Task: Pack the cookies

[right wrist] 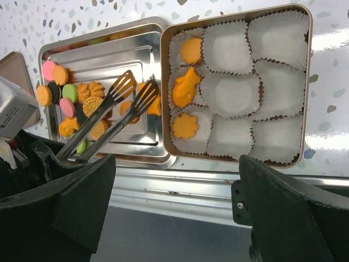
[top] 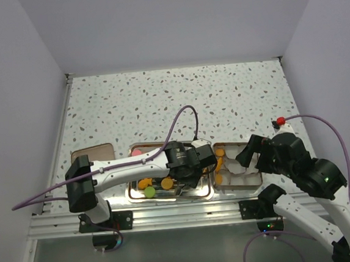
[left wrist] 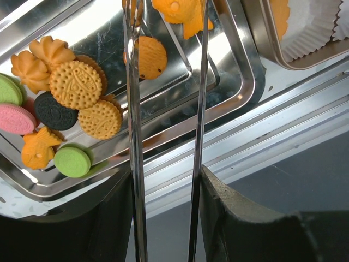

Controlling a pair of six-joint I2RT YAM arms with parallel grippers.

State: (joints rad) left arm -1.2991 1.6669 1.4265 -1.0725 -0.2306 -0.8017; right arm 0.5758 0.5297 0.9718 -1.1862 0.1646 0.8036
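Several cookies (left wrist: 76, 84), orange, pink, green and two dark, lie at the left of a steel tray (left wrist: 240, 93); they also show in the right wrist view (right wrist: 82, 98). My left gripper (left wrist: 163, 218) holds metal tongs (left wrist: 132, 109), whose tips (right wrist: 136, 90) reach over the tray's right part beside an orange cookie (right wrist: 155, 105). I cannot tell whether the tongs grip it. A tin box (right wrist: 311, 82) of white paper cups holds three orange cookies (right wrist: 185, 87) in its left column. My right gripper (right wrist: 174, 213) is open and empty above the tin box.
The brown lid (top: 91, 153) lies left of the tray. The tray (top: 168, 196) and box (top: 248, 184) sit side by side against the aluminium rail (top: 170, 212) at the front. The left arm (top: 129, 167) crosses above the tray.
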